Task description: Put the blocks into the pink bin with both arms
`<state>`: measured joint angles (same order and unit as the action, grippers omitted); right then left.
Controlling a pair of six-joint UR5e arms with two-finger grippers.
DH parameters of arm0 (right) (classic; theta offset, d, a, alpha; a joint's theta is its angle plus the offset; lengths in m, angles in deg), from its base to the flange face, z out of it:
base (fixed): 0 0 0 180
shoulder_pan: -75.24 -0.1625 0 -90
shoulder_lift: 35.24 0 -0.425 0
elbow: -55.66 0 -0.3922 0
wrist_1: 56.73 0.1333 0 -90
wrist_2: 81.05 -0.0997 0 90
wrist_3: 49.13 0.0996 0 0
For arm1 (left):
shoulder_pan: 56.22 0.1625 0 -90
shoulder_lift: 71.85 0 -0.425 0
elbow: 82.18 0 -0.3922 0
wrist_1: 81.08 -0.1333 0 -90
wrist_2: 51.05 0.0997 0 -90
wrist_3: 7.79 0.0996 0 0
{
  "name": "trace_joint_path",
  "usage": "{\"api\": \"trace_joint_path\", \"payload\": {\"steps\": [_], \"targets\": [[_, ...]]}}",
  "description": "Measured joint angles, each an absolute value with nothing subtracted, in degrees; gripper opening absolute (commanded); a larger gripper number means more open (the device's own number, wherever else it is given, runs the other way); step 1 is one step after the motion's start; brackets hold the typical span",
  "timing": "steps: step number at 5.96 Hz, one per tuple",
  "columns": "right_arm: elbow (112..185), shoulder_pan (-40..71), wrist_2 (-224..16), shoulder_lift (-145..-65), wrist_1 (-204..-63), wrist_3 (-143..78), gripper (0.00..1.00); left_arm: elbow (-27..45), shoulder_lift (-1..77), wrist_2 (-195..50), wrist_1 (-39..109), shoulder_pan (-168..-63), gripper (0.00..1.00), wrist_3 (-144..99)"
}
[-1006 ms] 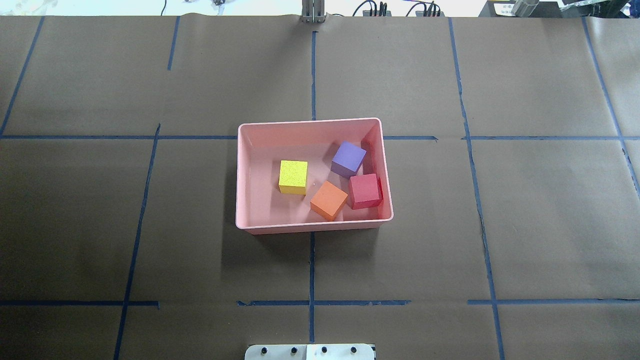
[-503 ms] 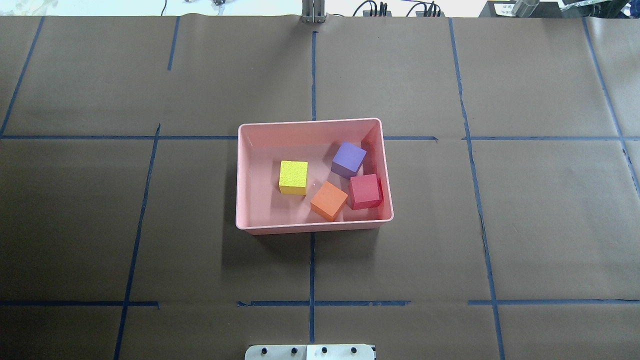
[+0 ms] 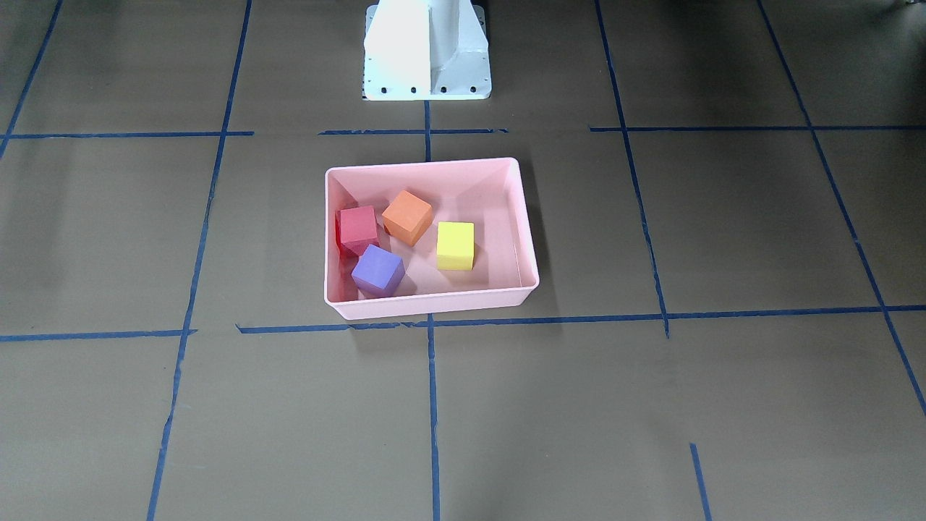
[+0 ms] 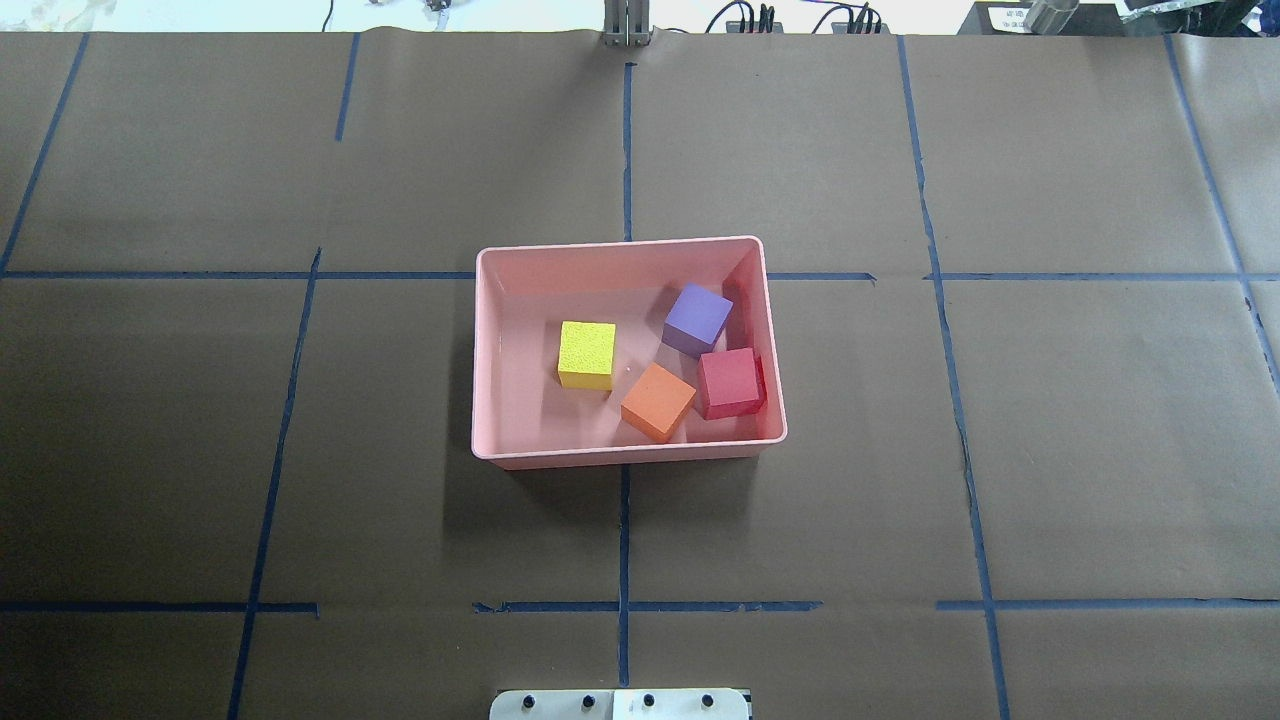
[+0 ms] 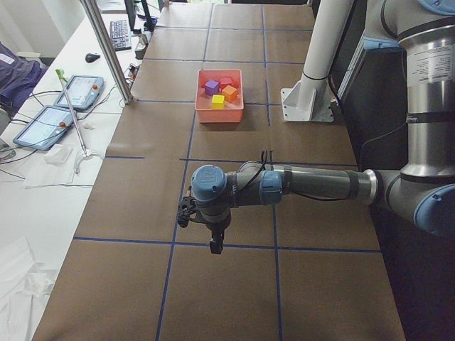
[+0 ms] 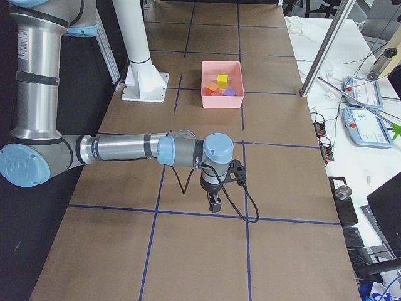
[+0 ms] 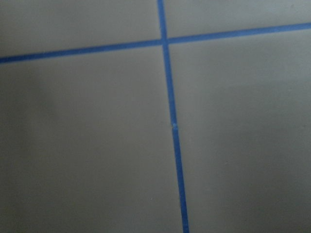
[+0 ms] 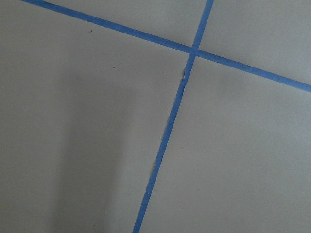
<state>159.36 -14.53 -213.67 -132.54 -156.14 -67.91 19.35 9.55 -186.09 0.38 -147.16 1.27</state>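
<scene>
The pink bin (image 4: 488, 350) stands at the middle of the table, also in the front-facing view (image 3: 427, 307). All four blocks lie inside it: yellow-green (image 4: 587, 353), purple (image 4: 697, 318), orange (image 4: 658, 400) and red (image 4: 729, 381). Neither arm shows in the overhead or front-facing view. The left gripper (image 5: 215, 245) hangs well above bare table far from the bin, seen only in the exterior left view. The right gripper (image 6: 214, 205) does the same at the other end, seen only in the exterior right view. I cannot tell whether either is open or shut. Both wrist views show only brown paper and blue tape.
The white pedestal (image 3: 427, 51) stands at the robot's side of the table, close behind the bin. Blue tape lines (image 4: 624, 530) grid the brown paper. A metal post (image 5: 106, 50) and tablets (image 5: 78, 91) stand past the table's far edge.
</scene>
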Motion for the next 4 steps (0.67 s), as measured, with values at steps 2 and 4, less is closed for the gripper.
{"api": "trace_joint_path", "payload": {"steps": [2,4], "targets": [[159.4,-14.5,-213.9,-132.5,-156.1,-67.9,1.0,20.0,9.5,-186.0,0.3,-147.2,1.0,1.3],[159.3,-14.5,-214.1,-132.5,-156.1,-67.9,1.0,20.2,9.5,-186.0,0.2,-147.2,1.0,1.3]]}}
